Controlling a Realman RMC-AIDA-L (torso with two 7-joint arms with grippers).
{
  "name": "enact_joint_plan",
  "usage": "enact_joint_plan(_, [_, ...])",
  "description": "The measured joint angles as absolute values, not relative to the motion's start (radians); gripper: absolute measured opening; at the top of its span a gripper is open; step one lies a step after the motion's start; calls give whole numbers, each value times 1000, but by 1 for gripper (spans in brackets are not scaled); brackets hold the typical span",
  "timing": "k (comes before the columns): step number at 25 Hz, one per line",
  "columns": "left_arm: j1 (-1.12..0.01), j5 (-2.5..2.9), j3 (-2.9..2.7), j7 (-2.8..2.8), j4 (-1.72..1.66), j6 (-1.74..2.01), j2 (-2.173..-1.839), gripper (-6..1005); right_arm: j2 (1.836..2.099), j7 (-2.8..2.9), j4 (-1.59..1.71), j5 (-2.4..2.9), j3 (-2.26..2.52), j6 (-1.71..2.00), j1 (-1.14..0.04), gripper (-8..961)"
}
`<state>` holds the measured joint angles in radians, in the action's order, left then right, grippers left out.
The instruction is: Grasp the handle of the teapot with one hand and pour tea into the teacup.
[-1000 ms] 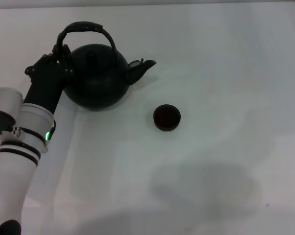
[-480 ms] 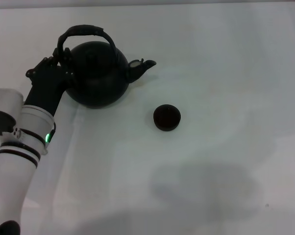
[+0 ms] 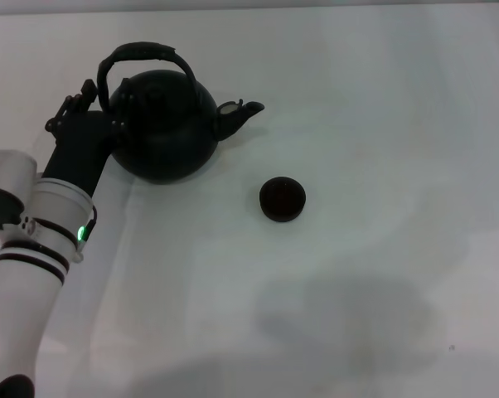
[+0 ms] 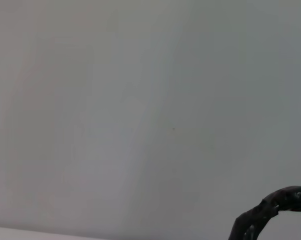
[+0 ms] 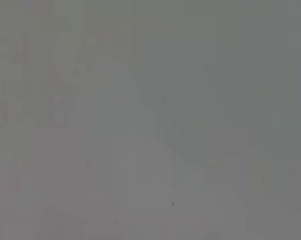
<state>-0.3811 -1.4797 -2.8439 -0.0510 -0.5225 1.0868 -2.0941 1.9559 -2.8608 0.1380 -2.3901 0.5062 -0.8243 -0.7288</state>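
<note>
— Teapot [image 3: 165,124]: matte black, round-bellied, upright on the white table [image 3: 382,124], up around eleven o'clock in the head view. Short curved spout [image 3: 237,114] aimed toward three o'clock. Knobbed lid seated on top.

— And the handle [image 3: 143,55]?

— Arched hoop standing tall over the lid, thicker wrapped stretch along the crown. A curved piece of it also caught at the edge of the left wrist view [image 4: 270,212], against plain pale surface.

— Teacup [image 3: 282,200]?

— Tiny, dark, handleless, sitting at about four o'clock from the teapot, below and beyond the spout tip, clear of the pot with bare table between.

— Left gripper [image 3: 90,104]?

— Black, at the end of the white left arm [image 3: 34,249] rising from seven o'clock. Pressed in close at the nine o'clock side of the teapot, right beside the foot of the hoop. Fingers [image 3: 71,108] look spread a little, nothing visibly clamped between them; dark on dark, so actual contact with the hoop or belly impossible to make out. Green light glowing on the wrist ring [image 3: 81,233].

— Right gripper?

— Nowhere in the head view. Right wrist view only a featureless grey field.
</note>
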Motion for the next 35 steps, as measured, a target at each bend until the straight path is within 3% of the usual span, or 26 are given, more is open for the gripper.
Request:
enact_joint_plan(7, [-377,-1440,-2844,9,-517,1093,-2092,527,1958,-2861,141,-2393,506,-825,-724,845])
enact_joint_plan(18, [-310,-1366,-2842,37,-515,1177,-2091,884,1959,-2861,143,-2396,506,-836,-717,845])
enact_joint_plan(35, [-90,-1374,-2838,46,-480,1467,-2089,879,1952,-2826,136,-2382,518,-837,-702,844])
